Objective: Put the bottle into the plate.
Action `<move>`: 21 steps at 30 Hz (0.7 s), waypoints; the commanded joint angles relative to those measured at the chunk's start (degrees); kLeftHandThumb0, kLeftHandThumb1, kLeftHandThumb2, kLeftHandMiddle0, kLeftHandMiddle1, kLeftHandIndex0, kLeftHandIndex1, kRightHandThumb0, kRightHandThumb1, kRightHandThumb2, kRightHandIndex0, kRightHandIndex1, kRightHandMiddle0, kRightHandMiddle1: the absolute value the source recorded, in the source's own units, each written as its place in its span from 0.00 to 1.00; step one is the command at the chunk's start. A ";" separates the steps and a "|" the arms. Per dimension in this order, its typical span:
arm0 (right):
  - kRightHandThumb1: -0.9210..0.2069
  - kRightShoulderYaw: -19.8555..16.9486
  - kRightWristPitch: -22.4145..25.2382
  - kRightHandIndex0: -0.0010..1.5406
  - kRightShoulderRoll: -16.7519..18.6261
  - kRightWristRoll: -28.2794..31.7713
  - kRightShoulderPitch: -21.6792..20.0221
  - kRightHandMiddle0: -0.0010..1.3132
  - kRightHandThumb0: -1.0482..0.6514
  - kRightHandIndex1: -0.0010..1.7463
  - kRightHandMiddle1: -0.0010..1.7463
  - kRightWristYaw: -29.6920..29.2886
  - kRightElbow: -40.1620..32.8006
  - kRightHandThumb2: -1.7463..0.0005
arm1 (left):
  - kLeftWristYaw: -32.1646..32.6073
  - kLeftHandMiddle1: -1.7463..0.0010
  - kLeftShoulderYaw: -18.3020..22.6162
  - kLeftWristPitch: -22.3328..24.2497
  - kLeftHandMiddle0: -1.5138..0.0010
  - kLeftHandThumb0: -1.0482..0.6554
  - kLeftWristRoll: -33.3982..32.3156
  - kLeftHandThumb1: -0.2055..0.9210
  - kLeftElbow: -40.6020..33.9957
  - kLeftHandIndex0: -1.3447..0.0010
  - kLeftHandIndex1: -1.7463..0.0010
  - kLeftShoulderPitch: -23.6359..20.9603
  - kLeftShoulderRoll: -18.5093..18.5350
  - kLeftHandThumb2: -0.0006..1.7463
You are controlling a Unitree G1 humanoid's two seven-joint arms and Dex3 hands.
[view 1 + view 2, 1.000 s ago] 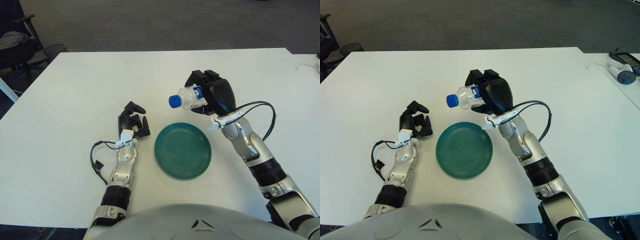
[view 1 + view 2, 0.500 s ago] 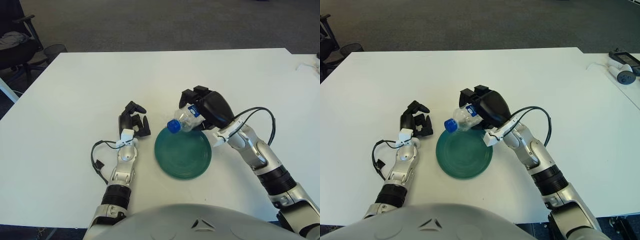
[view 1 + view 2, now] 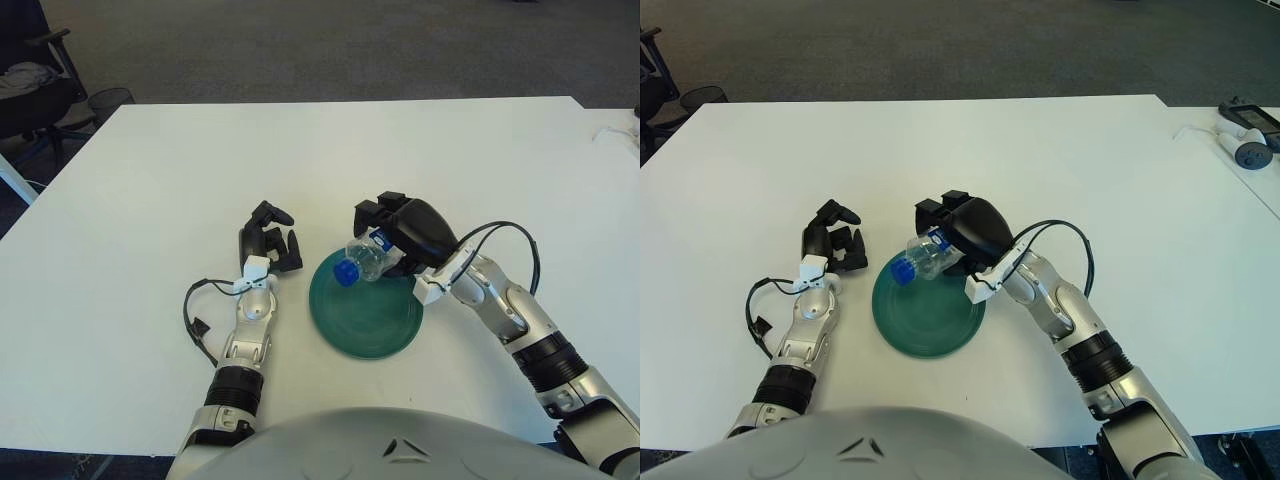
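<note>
Bottle point(image 3: 366, 262) is hanging tilted, blue cap point(image 3: 345, 274) down, over the far-left part of the green plate point(image 3: 380, 325), with the right hand point(image 3: 412, 232) gripping its body and fingers point(image 3: 372, 212) wrapping round it. Best play now, I reckon: lowering until the cap side is meeting the plate, laying it flat toward the middle, then loosening, since a clear, crinkly, round bottle is likely rolling. Left hand point(image 3: 266, 243) is idling left of the plate on the bench point(image 3: 150, 180), fingers curled on nothing.

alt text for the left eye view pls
The robot's right hand grips a clear plastic bottle with a blue cap, tilted cap-down over the round green plate on a white table. Its left hand shows left of the plate.
</note>
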 commanded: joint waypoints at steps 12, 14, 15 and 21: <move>0.76 2.69 -2.74 0.53 -0.80 -3.25 -0.33 0.44 0.62 0.97 1.00 -0.40 3.55 0.08 | -0.97 0.00 -0.39 1.99 0.16 0.29 -0.02 0.29 2.74 0.43 0.00 0.64 0.11 0.89; 0.76 2.90 -3.29 0.52 -0.97 -3.80 -0.53 0.44 0.62 0.98 1.00 -0.86 3.90 0.08 | -0.95 0.00 -0.38 1.98 0.16 0.29 -0.02 0.29 2.75 0.43 0.00 0.62 0.10 0.89; 0.77 2.99 -3.55 0.52 -1.04 -4.10 -0.61 0.44 0.61 0.99 1.00 -1.12 4.05 0.08 | -0.95 0.00 -0.38 1.97 0.16 0.29 -0.03 0.29 2.75 0.43 0.00 0.63 0.10 0.89; 0.80 3.50 -4.98 0.54 -1.52 -7.69 -0.98 0.49 0.61 1.00 0.96 -4.89 4.48 0.06 | -0.86 0.00 -0.34 2.15 0.16 0.29 -0.02 0.29 2.62 0.43 0.00 0.69 0.03 0.89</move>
